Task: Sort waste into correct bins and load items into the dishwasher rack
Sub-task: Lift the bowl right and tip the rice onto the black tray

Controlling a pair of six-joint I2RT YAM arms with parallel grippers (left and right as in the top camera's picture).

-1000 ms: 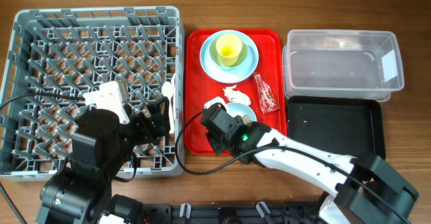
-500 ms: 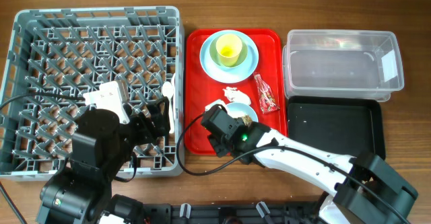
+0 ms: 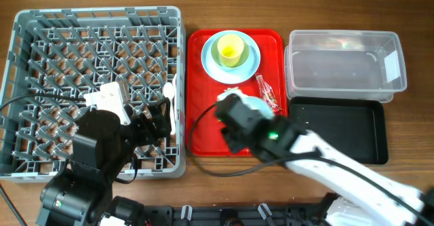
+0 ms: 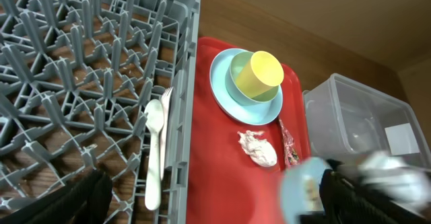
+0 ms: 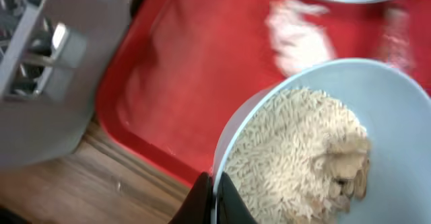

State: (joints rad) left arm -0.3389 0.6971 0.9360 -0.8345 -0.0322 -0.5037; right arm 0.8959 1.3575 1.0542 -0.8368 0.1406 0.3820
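You have a bench (image 3: 224,2) of grained, softly sheened wood, a rack (image 3: 95,56) of matt grey plastic, a red tray (image 3: 196,117) of glossy plastic, a clear shiny plastic tub (image 3: 342,66), a dull-finished black tray (image 3: 339,127), a smooth bowl (image 5: 377,116) of matt pale grains (image 5: 289,157), a crumpled paper napkin (image 4: 258,148) and a glossy wrapper (image 3: 266,93).

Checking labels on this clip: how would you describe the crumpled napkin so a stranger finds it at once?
Find the red tray between the grey rack and the clear tub. On it, just robot-side of the light-blue plate, lies the napkin: the only white, wrinkled lump, with the thin red wrapper beside it.
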